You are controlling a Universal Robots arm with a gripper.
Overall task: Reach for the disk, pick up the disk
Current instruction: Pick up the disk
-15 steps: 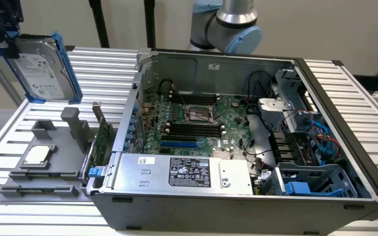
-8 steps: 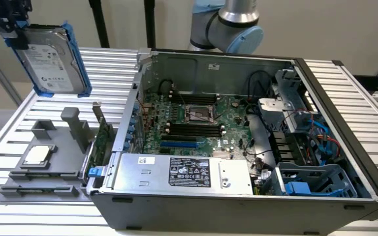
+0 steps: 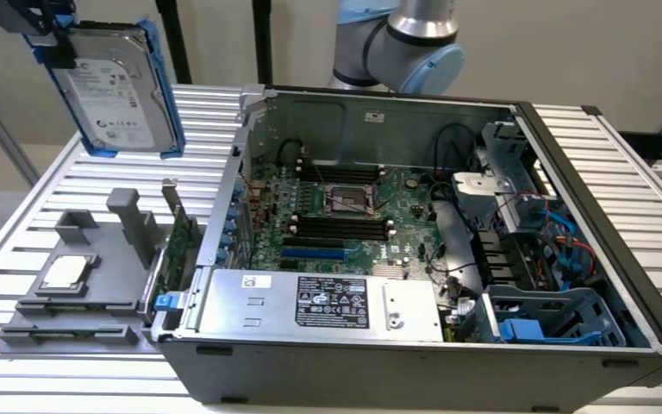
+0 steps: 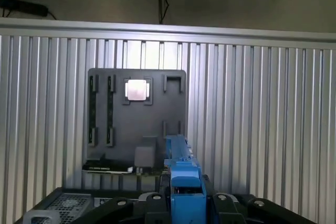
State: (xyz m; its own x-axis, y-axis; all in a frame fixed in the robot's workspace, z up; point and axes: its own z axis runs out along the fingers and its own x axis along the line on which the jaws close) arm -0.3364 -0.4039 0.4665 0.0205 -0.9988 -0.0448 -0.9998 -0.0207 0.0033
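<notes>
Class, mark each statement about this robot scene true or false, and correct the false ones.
1. The disk hangs in the air above the slatted table. True.
2. The gripper is open and apart from the disk. False: it is shut on the disk's upper end.
3. A small square chip lies in the grey tray on the table. True.
4. The computer case is closed. False: it lies open, and its motherboard shows.
5. The disk's carrier rails are red. False: they are bright blue.

open air around disk point(image 3: 118, 90) aloft, grey tray point(image 3: 78, 304) below, computer case point(image 3: 423, 369) beside
</notes>
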